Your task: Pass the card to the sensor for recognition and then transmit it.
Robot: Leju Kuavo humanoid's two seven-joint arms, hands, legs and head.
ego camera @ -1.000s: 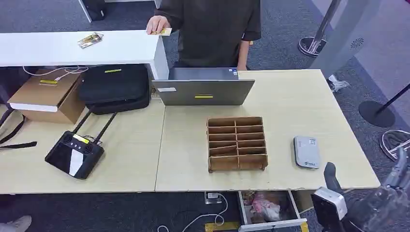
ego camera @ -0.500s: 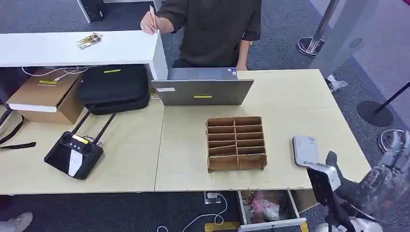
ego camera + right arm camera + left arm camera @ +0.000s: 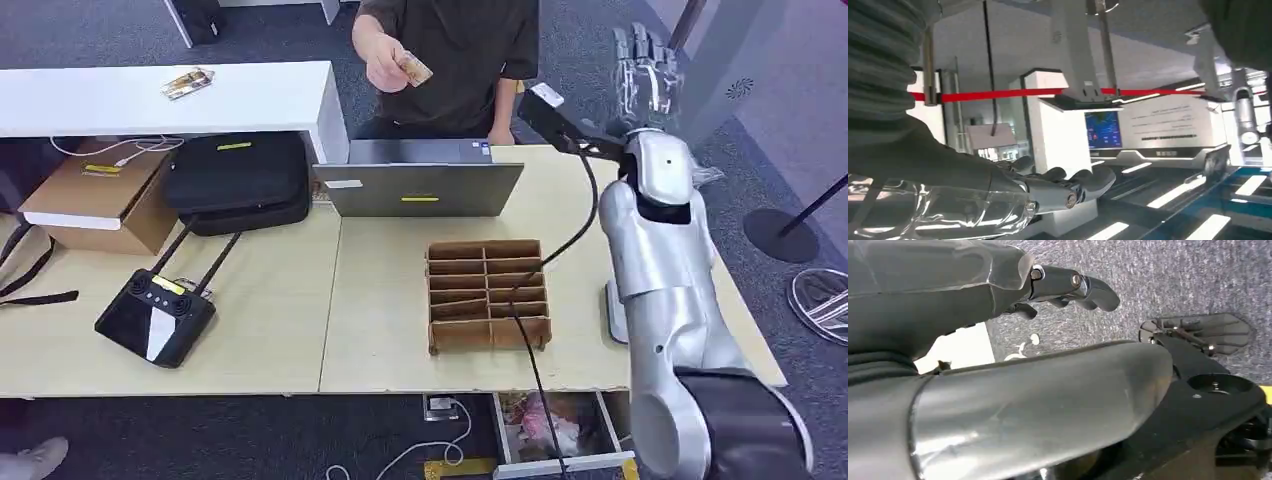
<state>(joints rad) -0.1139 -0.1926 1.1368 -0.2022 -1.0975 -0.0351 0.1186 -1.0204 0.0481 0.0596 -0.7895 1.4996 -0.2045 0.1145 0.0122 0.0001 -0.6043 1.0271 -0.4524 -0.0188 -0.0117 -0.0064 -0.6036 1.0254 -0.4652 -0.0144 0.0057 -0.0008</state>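
Inventory, counted as seen, head view:
- Card: 1, in a person's hand.
- Persons: 1, behind the desk.
- Robot hands: 2, right hand raised, fingers apart, nothing held; left hand in wrist view.
- Sensor: 1, grey pad, mostly hidden by the right arm.
- Wooden divider box: 1, w/ 2 columns of slots.
- Laptop: 1.
- Remote controller: 1, w/ 2 antennas.
- Black bag: 1.
- Cardboard box: 1.
- Tables: 2 wooden, pushed together; 1 white counter.
- Small packet on counter: 1.
- Stanchion bases on carpet: 2 seen.
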